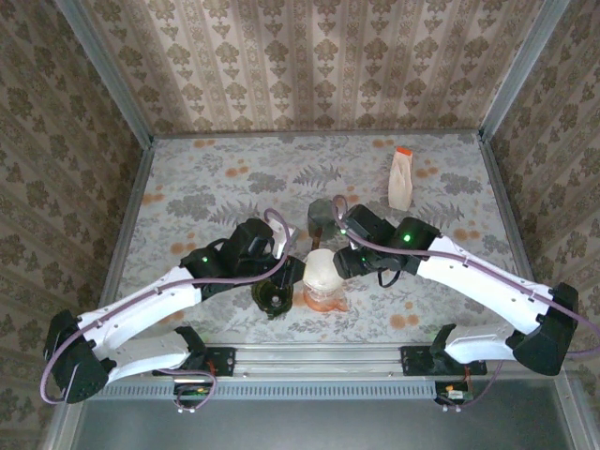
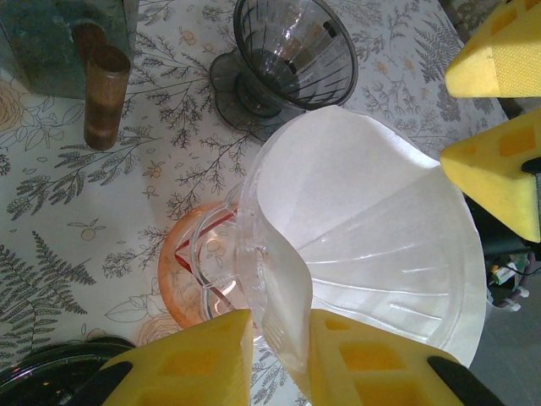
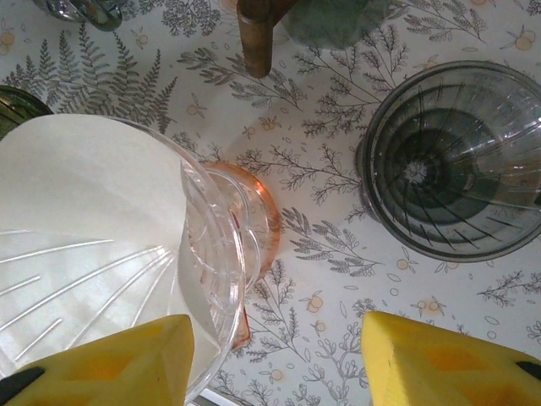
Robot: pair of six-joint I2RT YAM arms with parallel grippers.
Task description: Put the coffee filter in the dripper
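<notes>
A clear dripper on an orange base stands at the near middle of the table. The white coffee filter lies inside its cone, spread against the ribbed wall. My left gripper is shut on the filter's crimped edge, together with the dripper's rim, on the dripper's left side. My right gripper is open at the dripper's right side: one pad is over the filter inside the rim, the other over the table outside it. Its yellow fingers also appear in the left wrist view.
A dark grey dripper stands just behind the clear one. A brown wooden cylinder sits beside a teal block. A dark round object lies near my left gripper. A white pouch with an orange cap stands at the back right.
</notes>
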